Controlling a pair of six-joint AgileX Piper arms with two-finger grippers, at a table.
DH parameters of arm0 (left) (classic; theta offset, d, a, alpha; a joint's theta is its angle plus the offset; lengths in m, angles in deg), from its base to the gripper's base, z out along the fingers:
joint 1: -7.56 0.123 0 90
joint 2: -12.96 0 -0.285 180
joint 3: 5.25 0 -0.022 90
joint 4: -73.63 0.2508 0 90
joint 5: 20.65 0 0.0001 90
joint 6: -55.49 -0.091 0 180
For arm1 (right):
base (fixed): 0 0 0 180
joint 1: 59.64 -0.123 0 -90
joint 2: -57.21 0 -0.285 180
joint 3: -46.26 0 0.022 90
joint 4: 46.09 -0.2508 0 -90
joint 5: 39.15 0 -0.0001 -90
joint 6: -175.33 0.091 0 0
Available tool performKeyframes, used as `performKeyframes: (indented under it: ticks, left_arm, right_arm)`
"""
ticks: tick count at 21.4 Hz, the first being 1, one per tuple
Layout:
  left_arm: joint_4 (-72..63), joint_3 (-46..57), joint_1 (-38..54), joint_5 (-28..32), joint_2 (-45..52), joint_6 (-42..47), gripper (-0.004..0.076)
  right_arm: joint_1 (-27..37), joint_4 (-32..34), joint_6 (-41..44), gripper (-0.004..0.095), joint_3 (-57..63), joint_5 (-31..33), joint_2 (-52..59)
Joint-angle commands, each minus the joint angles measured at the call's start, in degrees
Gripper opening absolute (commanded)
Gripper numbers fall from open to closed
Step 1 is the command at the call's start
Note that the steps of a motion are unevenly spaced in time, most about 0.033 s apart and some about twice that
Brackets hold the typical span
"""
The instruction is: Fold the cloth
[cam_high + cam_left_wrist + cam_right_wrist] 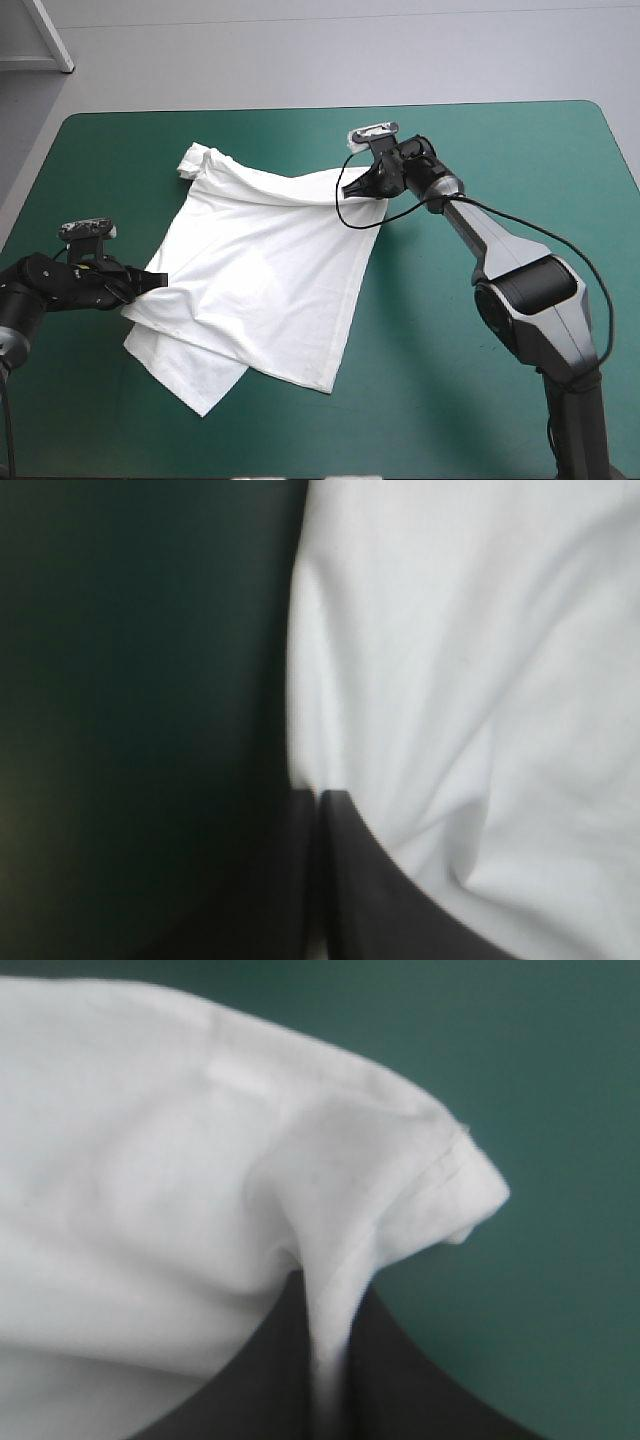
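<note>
High view: the T-shirt (pixel 260 280) lies mostly flat on the cover (pixel 480 420), left of the table's middle. Its long axis slants from a bunched far-left corner toward the near edge, and a lower layer peeks out at the near left. The left gripper (pixel 155 281) pinches its left edge. The right gripper (pixel 348 189) pinches its far right corner, with a taut ridge running from there to the bunched corner. The cloth lies between the two, so they would likely lift it and stretch it out between them.

Left wrist view: the left gripper (pixel 320 802) is pressed together on the T-shirt (pixel 460 680); soft creases fan out from the pinch.

Right wrist view: the right gripper (pixel 325 1305) is all but shut, with a thin strip of T-shirt (pixel 150 1160) between its fingers. A stitched hem (pixel 455 1165) curls over ahead, limp and soft
</note>
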Motion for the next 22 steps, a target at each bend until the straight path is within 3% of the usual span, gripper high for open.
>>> performKeyframes:
  ticks: [1,7,14,22]
  left_arm:
    - [-1.0,-5.8,-0.3,0.1,3.5,0.0,-0.001]
    - [-1.0,-19.7,-0.3,-5.5,8.1,0.2,-0.001]
    - [8.5,-47.7,-0.3,-11.9,11.5,3.4,-0.001]
    - [9.6,-59.4,-0.3,-15.6,11.5,3.4,-0.001]
  right_arm:
    - [0.4,2.4,-0.4,-0.0018,-1.9,-0.3,12.2]
    - [0.4,3.4,-0.1,-0.0018,-1.9,0.6,27.9]
    - [0.4,9.9,0.3,-0.0018,-1.9,0.6,50.9]
    - [0.4,10.3,-1.7,-0.0018,-1.8,-2.4,62.0]
